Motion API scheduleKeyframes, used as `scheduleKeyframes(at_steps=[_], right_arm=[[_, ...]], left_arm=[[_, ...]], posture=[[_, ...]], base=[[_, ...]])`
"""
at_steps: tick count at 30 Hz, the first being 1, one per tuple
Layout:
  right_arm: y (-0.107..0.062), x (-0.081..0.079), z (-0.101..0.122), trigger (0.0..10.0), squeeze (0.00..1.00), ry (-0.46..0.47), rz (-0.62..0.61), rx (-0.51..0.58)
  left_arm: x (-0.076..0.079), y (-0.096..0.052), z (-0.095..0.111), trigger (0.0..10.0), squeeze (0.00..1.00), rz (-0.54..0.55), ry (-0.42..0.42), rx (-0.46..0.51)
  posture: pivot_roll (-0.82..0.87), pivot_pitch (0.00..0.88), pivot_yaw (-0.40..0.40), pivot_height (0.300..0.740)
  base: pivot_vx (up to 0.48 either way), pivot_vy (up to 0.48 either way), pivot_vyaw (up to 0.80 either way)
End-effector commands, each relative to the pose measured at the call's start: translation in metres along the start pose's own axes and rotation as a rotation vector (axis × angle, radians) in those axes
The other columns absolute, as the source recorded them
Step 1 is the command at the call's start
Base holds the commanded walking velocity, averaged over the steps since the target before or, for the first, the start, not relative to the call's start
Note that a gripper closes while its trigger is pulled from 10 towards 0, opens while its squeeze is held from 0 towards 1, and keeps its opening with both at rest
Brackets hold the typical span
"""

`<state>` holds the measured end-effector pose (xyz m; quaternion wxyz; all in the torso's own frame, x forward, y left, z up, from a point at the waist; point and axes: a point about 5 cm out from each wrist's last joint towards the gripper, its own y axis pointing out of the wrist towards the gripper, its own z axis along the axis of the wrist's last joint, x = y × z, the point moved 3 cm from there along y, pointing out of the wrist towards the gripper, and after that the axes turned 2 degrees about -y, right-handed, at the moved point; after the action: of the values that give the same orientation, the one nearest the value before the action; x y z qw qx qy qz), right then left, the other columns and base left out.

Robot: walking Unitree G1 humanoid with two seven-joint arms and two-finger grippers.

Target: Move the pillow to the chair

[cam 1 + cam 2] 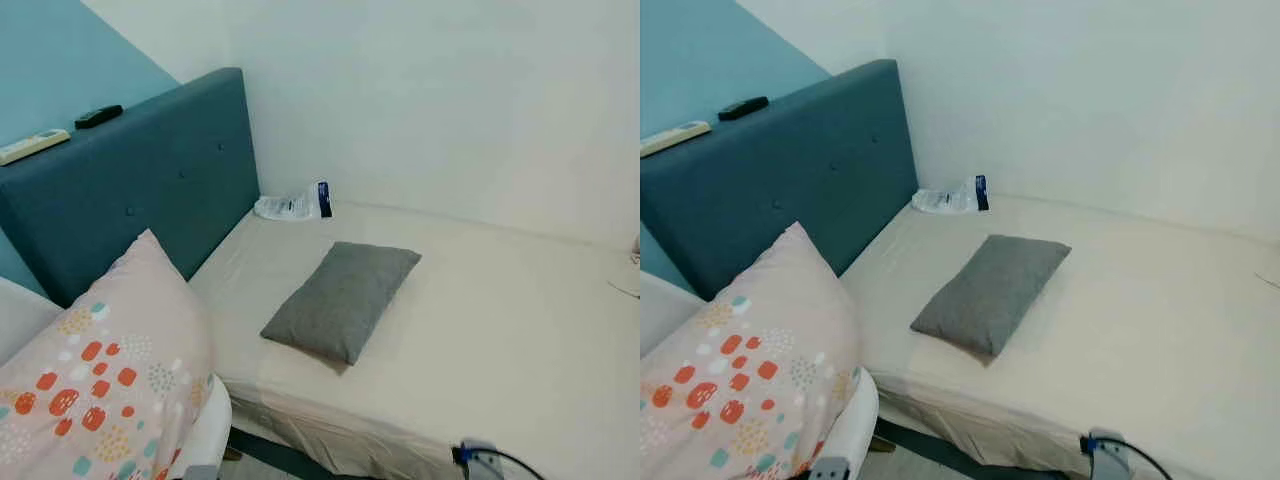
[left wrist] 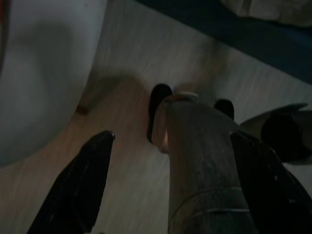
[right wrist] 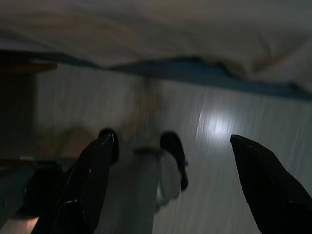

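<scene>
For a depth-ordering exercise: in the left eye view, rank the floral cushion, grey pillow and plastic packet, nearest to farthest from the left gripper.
1. Pink floral fabric cushion, near left.
2. Grey rectangular fabric pillow, mid-bed.
3. Clear plastic packet, at the far corner.
Left gripper hangs low at the robot's left.

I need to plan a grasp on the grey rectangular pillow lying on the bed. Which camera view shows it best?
Either eye view: the grey rectangular pillow lies whole and unobstructed on the cream bed sheet. The right eye view frames it the same way. Both wrist views look down at the floor, under the bed edge.
</scene>
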<state>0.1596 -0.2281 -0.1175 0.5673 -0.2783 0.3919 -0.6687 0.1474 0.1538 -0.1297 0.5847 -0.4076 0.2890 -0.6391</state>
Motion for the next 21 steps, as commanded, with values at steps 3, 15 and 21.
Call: scheduleKeyframes(at_steps=[3, 15, 21], right_arm=[[0.0, -0.001, -0.001, 10.0, 0.0, 0.032, -0.001, -0.011], [0.006, -0.001, 0.028, 10.0, 0.0, -0.111, -0.014, -0.007], [0.008, -0.009, 0.034, 10.0, 0.0, -0.179, 0.007, -0.012]], left_arm=[[0.002, 0.0, -0.007, 10.0, 0.0, -0.018, -0.008, -0.035], [0.024, 0.011, 0.031, 10.0, 0.0, -0.074, 0.014, 0.016], [0.031, 0.01, 0.019, 10.0, 0.0, -0.09, 0.047, -0.024]], posture=[[-0.01, 0.0, -0.01, 0.74], [-0.02, 0.0, -0.048, 0.74], [-0.04, 0.0, -0.045, 0.74]], base=[[0.0, 0.0, 0.0], [0.0, 0.0, 0.0], [0.0, 0.0, 0.0]])
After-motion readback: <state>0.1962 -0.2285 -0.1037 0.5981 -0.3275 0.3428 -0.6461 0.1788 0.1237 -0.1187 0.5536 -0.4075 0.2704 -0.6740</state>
